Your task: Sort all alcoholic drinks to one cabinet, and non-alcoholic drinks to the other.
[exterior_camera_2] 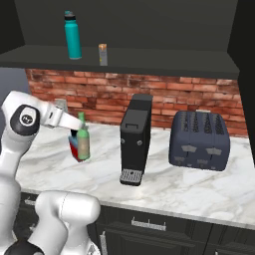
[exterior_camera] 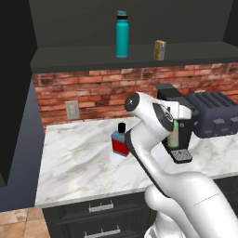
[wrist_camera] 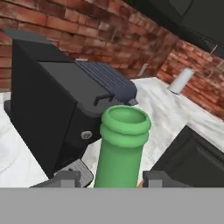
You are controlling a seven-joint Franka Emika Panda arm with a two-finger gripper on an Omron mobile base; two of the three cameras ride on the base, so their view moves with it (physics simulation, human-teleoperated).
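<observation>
My gripper [wrist_camera: 107, 177] is shut on the slim green bottle [wrist_camera: 122, 148], whose open neck rises between the fingertips. In the right base view the gripper [exterior_camera_2: 78, 130] holds the green bottle [exterior_camera_2: 83, 141] almost upright, low over the counter and left of the coffee machine. The flat blue flask [exterior_camera: 120, 143] with red label and black cap stands on the marble behind it, and its edge [exterior_camera_2: 73, 145] shows beside the bottle. On the open cabinet shelf above stand the tall teal bottle [exterior_camera: 122, 35] [exterior_camera_2: 72, 35] and the small orange carton [exterior_camera: 160, 49] [exterior_camera_2: 103, 54].
A black coffee machine [exterior_camera_2: 135, 137] [exterior_camera: 173, 95] [wrist_camera: 52, 109] stands mid-counter, with a dark blue toaster [exterior_camera_2: 199, 138] [exterior_camera: 214, 114] to its right. A brick wall backs the marble counter [exterior_camera: 74, 162]. A white cylinder [wrist_camera: 180, 81] stands far off along the counter.
</observation>
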